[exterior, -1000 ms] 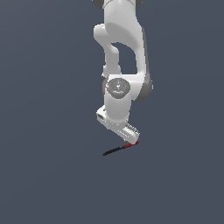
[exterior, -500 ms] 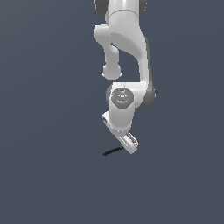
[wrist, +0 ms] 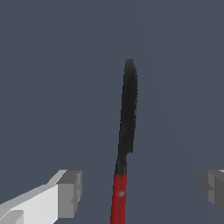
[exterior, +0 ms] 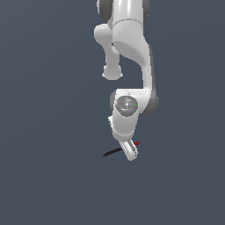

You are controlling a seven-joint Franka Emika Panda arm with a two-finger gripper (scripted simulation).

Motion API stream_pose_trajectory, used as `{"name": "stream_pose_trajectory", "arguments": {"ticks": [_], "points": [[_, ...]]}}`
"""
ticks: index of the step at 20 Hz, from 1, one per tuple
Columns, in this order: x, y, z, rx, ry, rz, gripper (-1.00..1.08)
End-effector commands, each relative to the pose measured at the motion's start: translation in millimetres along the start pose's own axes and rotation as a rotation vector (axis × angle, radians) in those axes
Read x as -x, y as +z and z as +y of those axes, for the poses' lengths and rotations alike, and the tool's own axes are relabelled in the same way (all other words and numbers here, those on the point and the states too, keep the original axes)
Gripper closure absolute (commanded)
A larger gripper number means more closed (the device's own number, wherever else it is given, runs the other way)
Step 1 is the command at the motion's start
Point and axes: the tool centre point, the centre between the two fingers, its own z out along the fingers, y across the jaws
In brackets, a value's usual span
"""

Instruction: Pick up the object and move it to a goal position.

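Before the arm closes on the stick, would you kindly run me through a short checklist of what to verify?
1. Gripper open: ok, both fingers stand apart.
2. Stick between the fingers: ok in the wrist view, its red end lies in the gap.
3. Fingers clear of the stick: ok, a gap shows on each side.
4. Stick centred: not ok, it sits nearer one finger.
5. Fingers low enough to grasp: cannot tell; in the exterior view the gripper hides the stick's middle.

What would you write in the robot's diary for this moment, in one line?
stage: lining up to grab | gripper: open, fingers either side of stick | stick: lying flat, not gripped | arm: low over stick
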Motion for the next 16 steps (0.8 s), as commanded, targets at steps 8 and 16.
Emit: {"name": "stream_pose_trajectory", "arguments": {"ticks": [8, 16], "points": [[2, 8, -6, 0.000, 0.087, 0.003, -0.92], [2, 18, -5, 0.000, 0.086, 0.003, -0.92]]}}
